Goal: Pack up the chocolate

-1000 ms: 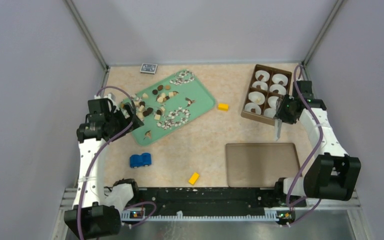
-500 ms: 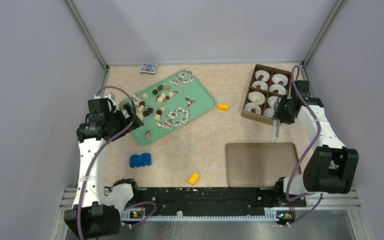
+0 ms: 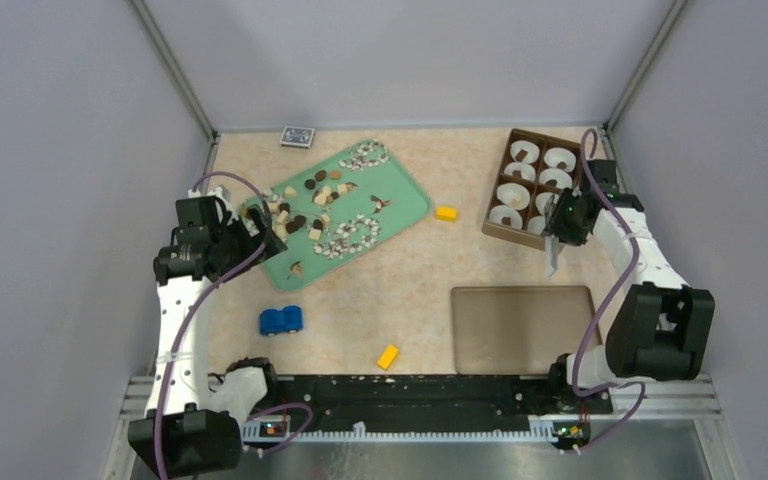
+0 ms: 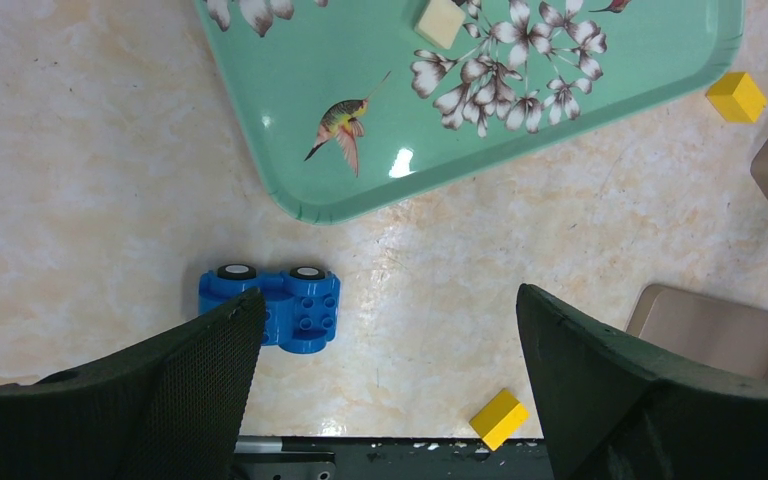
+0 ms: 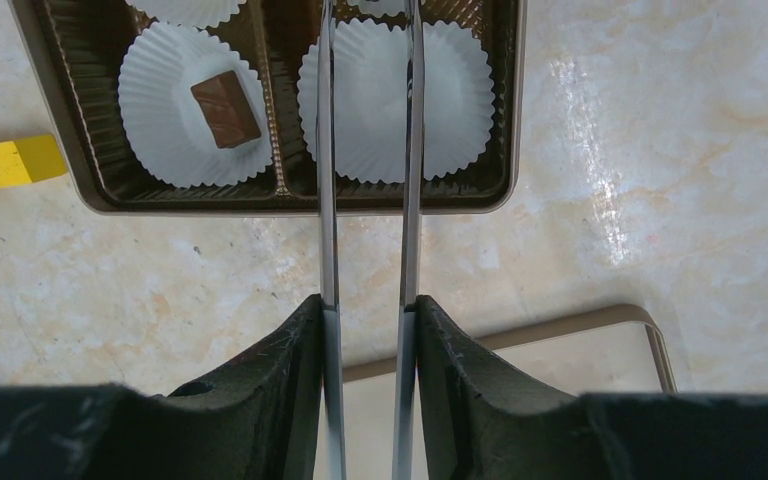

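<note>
Many chocolates: on green tray, just beyond spread left gripper.
Right gripper: pinching tweezers over box, beside one chocolate cube.

No lettering, number or brand can be read in any view. The small dark-blue card at the far edge of the surface carries a pattern too small to make out (text or ornament, cannot tell). The green tray's only print is of hummingbirds and flowers.
</note>
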Controlling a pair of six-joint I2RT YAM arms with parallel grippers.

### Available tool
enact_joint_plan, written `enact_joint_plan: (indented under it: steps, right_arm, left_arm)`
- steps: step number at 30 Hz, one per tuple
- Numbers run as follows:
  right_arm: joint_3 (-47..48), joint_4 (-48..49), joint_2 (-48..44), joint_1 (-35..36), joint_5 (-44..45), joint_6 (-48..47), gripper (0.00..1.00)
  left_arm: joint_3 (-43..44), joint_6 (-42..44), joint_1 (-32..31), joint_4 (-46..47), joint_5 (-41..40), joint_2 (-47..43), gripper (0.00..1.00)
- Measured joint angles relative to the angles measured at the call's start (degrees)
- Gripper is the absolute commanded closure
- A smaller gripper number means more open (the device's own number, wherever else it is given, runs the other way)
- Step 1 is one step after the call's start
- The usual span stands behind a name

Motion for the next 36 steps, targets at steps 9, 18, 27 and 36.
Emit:
enact_joint_plan:
  steps: [9,18,27,36]
  right_arm:
    - [0.0,0.81,1.62,0.0,-0.13,0.0,0.65]
    - [0.0,1.42,2.05,0.0,-0.11,0.0,0.64]
    - [0.33,0.61,-0.24,0.0,0.13,0.0,0.65]
    - [7.28,-1.7,-7.65,-0.02,-4.55,-0.28,0.66]
  left_arm:
    - [0.0,0.04,0.0,0.11,-0.37,0.0,0.01]
    - [0.0,0.04,0.0,0.17,-0.37,0.0,0.01]
    - [0.0,0.02,0.0,0.17,-0.35,0.0,0.01]
    - [0.0,0.02,0.0,0.2,-0.35,0.0,0.01]
